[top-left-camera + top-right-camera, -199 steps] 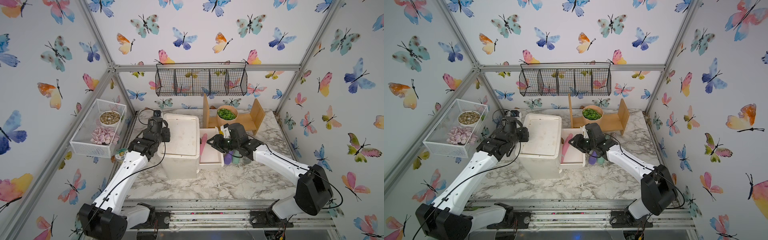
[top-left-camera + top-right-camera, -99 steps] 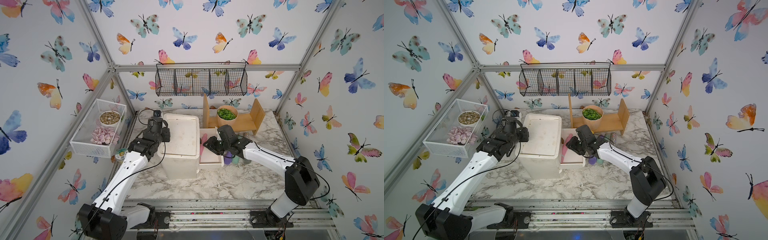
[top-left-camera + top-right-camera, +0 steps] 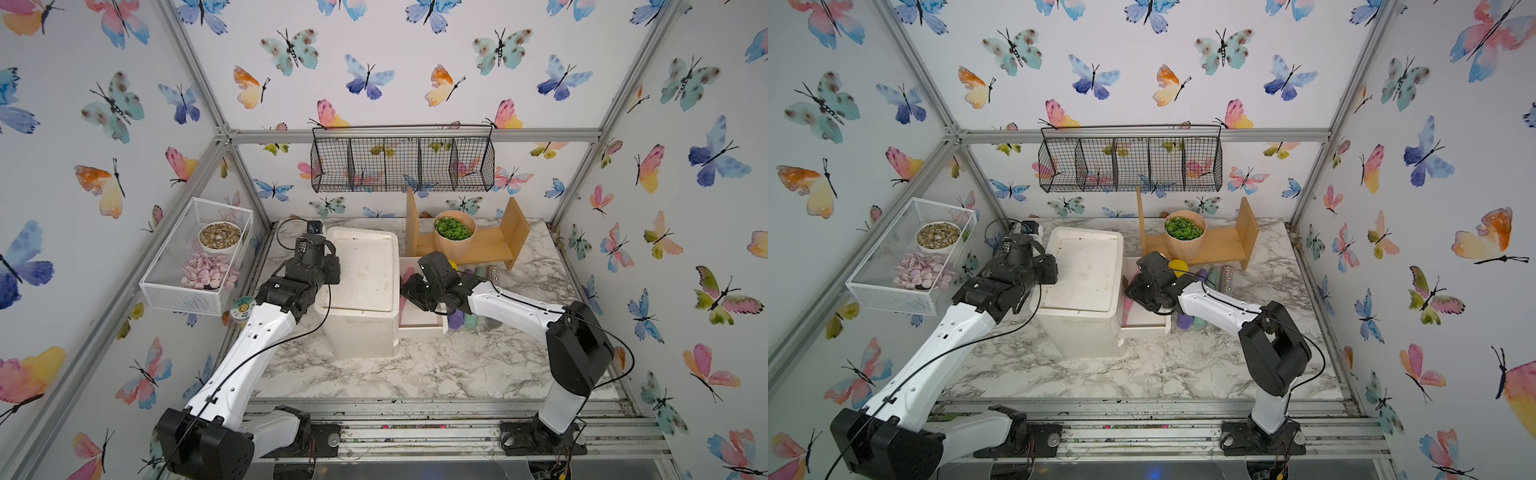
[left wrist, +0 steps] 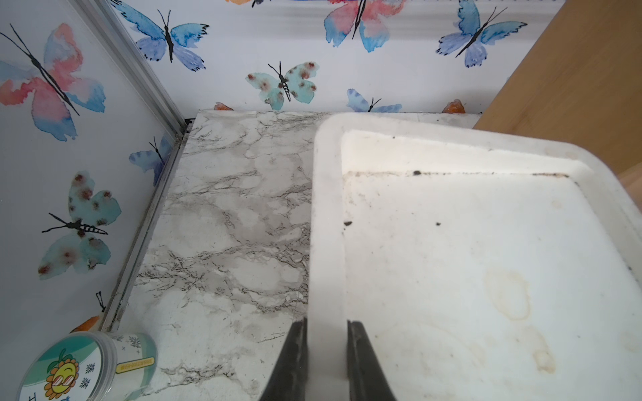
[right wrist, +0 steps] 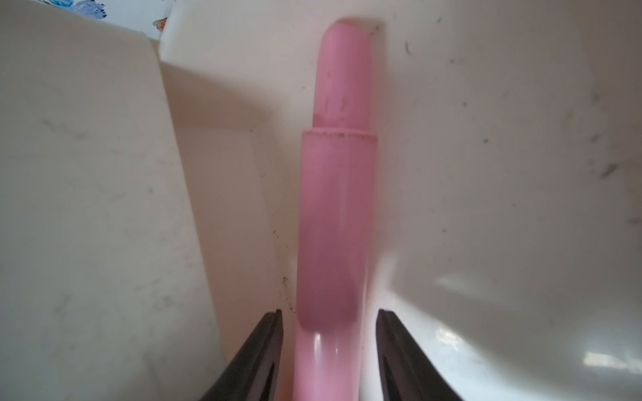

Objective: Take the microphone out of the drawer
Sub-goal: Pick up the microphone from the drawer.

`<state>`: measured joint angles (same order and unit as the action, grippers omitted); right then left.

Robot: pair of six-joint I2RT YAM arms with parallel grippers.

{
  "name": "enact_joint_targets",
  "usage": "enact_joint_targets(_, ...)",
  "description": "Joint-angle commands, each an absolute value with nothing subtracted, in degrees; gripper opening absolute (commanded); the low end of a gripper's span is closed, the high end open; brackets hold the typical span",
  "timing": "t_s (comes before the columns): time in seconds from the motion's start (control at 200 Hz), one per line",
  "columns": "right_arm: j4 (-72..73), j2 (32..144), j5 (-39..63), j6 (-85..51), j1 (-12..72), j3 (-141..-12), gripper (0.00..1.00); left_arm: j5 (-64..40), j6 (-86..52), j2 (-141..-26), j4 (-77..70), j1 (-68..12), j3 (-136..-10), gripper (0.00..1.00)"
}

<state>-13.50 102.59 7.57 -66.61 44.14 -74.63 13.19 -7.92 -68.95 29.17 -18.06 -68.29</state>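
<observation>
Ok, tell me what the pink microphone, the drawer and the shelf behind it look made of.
Pink microphone: probably plastic, smooth, semi-gloss; a highlight streaks its near end. Drawer: likely white moulded plastic, glossy but scuffed, with rounded corners and reflections. Shelf: seems unfinished wood, matte tan flat boards.

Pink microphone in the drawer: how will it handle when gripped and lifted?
Probably stiff: the microphone looks like a hard plastic cylinder with a stepped collar. Likely slippery, given the glossy sheen where the open right gripper straddles it. Apt to roll if nudged, though it lies beside a wall of the drawer, which should check it.
</observation>
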Motion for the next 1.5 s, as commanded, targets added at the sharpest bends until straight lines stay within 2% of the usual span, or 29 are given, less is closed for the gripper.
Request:
enact_joint_targets(0.0, -15.9, 104.0, 4.0, -67.0, 44.5, -77.3, 0.5, 13.6, -6.3, -69.9, 25.4, -17.8, -65.3, 0.0)
enact_joint_targets(0.586, -18.6, 108.3, 0.6, -68.4, 45.3, -79.9, 0.5, 13.7, -6.3, -70.4, 25.4, -17.9, -65.4, 0.0)
enact_joint_targets(0.716, -18.0, 107.3, -0.4, -68.5, 45.3, -78.9, 0.41, 13.6, -6.3, -70.5, 25.5, -17.9, -65.6, 0.0)
enact_joint_targets(0.891, -18.2, 106.1, -1.8, -67.4, 45.3, -78.8, 0.39, 13.7, -6.3, -70.2, 25.8, -17.9, -65.5, 0.0)
enact_joint_targets(0.991, -18.3, 105.3, -2.7, -66.4, 45.3, -78.8, 0.33, 13.9, -6.3, -70.1, 25.8, -17.8, -65.4, 0.0)
enact_joint_targets(1.497, -17.9, 100.3, -3.8, -56.2, 45.3, -77.4, 0.27, 13.9, -6.3, -69.8, 25.8, -17.9, -64.9, 0.0)
